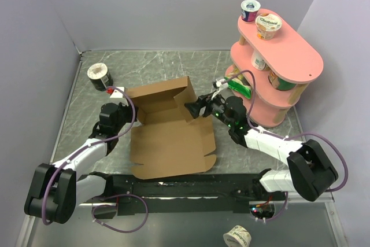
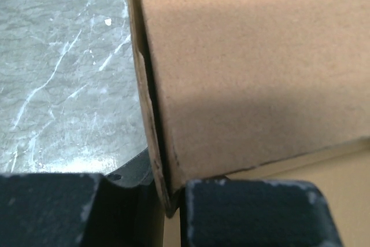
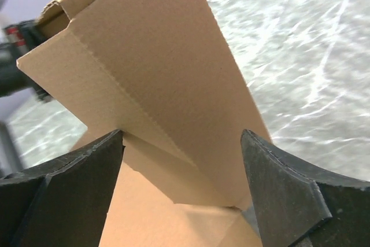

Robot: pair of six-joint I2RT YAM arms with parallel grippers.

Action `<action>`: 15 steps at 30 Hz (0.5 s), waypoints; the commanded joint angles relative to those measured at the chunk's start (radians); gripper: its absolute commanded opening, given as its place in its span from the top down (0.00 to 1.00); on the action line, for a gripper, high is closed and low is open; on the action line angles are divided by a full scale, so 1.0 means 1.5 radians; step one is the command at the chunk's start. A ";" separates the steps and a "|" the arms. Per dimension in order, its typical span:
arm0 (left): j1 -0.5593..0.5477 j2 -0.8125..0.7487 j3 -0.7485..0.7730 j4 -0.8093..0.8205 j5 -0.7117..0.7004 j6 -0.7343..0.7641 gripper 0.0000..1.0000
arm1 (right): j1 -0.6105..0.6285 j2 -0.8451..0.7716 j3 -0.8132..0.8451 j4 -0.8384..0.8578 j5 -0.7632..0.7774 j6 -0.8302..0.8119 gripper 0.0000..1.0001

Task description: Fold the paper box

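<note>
The counter point(image 1: 254, 160) is grey stone-look with white veins. Plain pale walls close it in at the back and on both sides.

There is one box point(image 1: 173, 137), brown cardboard, at the middle of the counter. Its near half lies flat, and its far half has walls standing up.

There are two arms. The left pincer point(image 1: 122, 98) is narrow, pinching the box's left wall, whose edge sits between the pads point(image 2: 254, 212) in the wrist view. The right pincer point(image 1: 193, 108) is wide, with its fingers point(image 3: 289, 189) either side of a raised flap at the box's right wall.

One pink shelf point(image 1: 300, 56) with three tiers stands at the back right.

Six cups can be counted:
- two cups point(image 1: 250, 10) on the top tier
- two cups on the middle tier, one white and one green
- one cup point(image 1: 99, 75) on the counter at the back left
- one cup point(image 1: 237, 236) lying past the near edge

A green packet point(image 1: 240, 89) lies by the lowest tier. Other items on that tier are too hidden to count.
</note>
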 commanded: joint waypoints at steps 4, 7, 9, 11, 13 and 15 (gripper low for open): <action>-0.008 -0.004 0.018 0.049 0.086 0.018 0.86 | -0.004 0.038 0.062 -0.034 0.079 -0.107 0.07; -0.008 -0.001 0.019 0.052 0.098 0.022 0.86 | -0.004 0.050 0.075 -0.030 0.075 -0.137 0.06; -0.008 0.000 0.019 0.052 0.106 0.026 0.86 | -0.003 0.057 0.083 -0.027 0.075 -0.160 0.05; -0.009 -0.001 0.019 0.055 0.110 0.028 0.86 | -0.004 0.065 0.089 -0.024 0.077 -0.183 0.04; -0.009 -0.002 0.016 0.055 0.120 0.033 0.86 | -0.004 0.074 0.095 -0.015 0.074 -0.200 0.02; -0.010 -0.006 0.014 0.060 0.127 0.038 0.86 | -0.004 0.082 0.105 -0.017 0.077 -0.233 0.01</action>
